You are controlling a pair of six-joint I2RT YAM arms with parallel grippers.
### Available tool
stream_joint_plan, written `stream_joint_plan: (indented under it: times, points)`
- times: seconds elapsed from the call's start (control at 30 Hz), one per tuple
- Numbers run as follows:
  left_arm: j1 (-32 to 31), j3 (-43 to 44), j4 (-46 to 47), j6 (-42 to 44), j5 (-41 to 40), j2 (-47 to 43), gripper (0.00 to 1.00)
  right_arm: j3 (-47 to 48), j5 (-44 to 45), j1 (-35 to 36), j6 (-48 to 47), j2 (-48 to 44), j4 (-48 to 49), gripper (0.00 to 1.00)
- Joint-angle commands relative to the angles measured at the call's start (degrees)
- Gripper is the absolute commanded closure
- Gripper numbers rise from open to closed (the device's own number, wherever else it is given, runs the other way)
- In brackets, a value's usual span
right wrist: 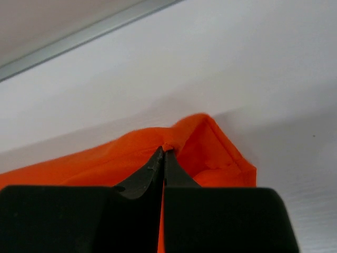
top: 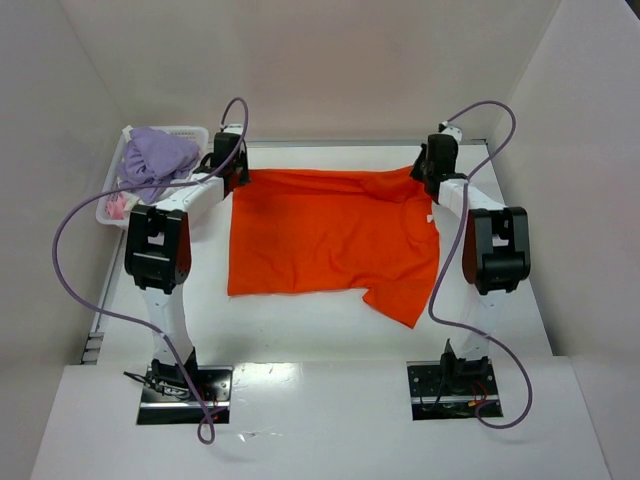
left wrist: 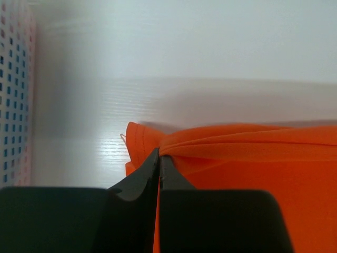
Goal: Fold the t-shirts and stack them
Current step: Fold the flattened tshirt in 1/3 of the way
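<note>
An orange t-shirt (top: 330,238) lies spread on the white table in the top view, one sleeve hanging toward the near right. My left gripper (top: 236,172) is shut on the shirt's far left corner; in the left wrist view the cloth (left wrist: 247,158) is pinched between the black fingers (left wrist: 159,158). My right gripper (top: 428,178) is shut on the far right corner; the right wrist view shows the orange cloth (right wrist: 210,147) bunched at the fingertips (right wrist: 164,154). The far edge is stretched between the two grippers.
A white lattice basket (top: 198,135) stands at the far left, holding a lilac garment (top: 158,158) and something pink (top: 116,206). Its wall shows in the left wrist view (left wrist: 13,95). White walls enclose the table; a metal rail (right wrist: 79,37) runs along the back.
</note>
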Motion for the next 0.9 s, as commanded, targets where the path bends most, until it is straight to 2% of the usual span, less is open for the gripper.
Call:
stream_joint_plan:
  times: [0.0,0.27,0.43,0.57,0.63,0.67,0.73,0.77,0.87]
  points:
    - [0.23,3.09,-0.48,1.37,0.19,4.06,1.0,2.38,-0.94,-0.63,-0.87,4.87,1.47,0.99]
    - [-0.3,2.57,1.19,1.9,-1.47,5.92,1.0,3.52,-2.61,-0.63,-0.87,9.28,4.46,0.99]
    - [-0.3,2.04,1.19,1.9,-2.01,6.45,1.0,7.83,-3.92,-0.63,-0.87,12.35,2.8,0.99]
    - [-0.3,1.52,1.19,1.9,-1.3,6.45,1.0,8.36,-3.4,-0.63,-0.87,12.35,3.59,0.92]
    - [-0.3,1.51,1.19,1.9,-0.69,6.45,1.0,8.88,-3.92,-0.63,-1.4,12.35,4.12,0.86]
    - [-0.3,1.51,1.19,1.9,-0.69,6.45,1.0,8.89,-5.06,-0.63,-2.01,11.66,4.81,0.8]
    - [-0.3,1.51,1.19,1.9,-0.69,6.45,1.0,9.49,-6.64,-0.63,-2.54,11.13,4.82,0.73]
    - [-0.3,1.51,1.19,1.9,-0.69,6.45,1.0,9.5,-7.17,-0.63,-2.54,11.12,4.82,0.57]
    - [-0.3,1.51,1.19,1.37,-0.07,5.93,1.0,6.71,-8.49,-0.63,-2.54,8.58,4.9,0.33]
